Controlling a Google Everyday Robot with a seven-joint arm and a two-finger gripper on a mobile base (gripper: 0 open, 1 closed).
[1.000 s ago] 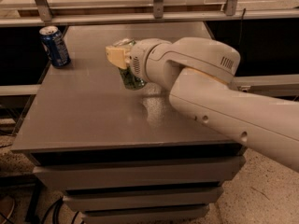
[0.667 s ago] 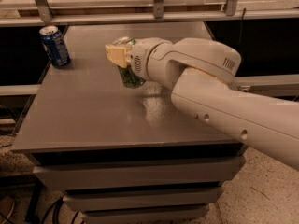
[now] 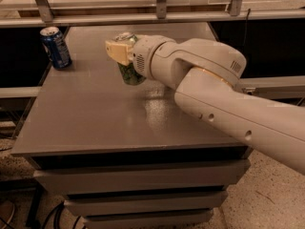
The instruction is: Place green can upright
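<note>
The green can (image 3: 128, 73) is held about upright near the middle back of the grey table (image 3: 95, 123), its silver top showing above the gripper. I cannot tell whether its base touches the table surface. My gripper (image 3: 120, 51) reaches in from the right on the big white arm (image 3: 205, 80) and is shut on the green can's upper half. One cream finger (image 3: 116, 50) lies across the front of the can; the other is hidden behind it.
A dark blue can (image 3: 56, 47) stands upright at the table's back left corner. A metal rail and posts (image 3: 157, 13) run behind the table. Drawers (image 3: 143, 180) sit below the tabletop.
The gripper has moved slightly up and left with the green can. The can now sits more upright, with its silver top visible above the finger.
</note>
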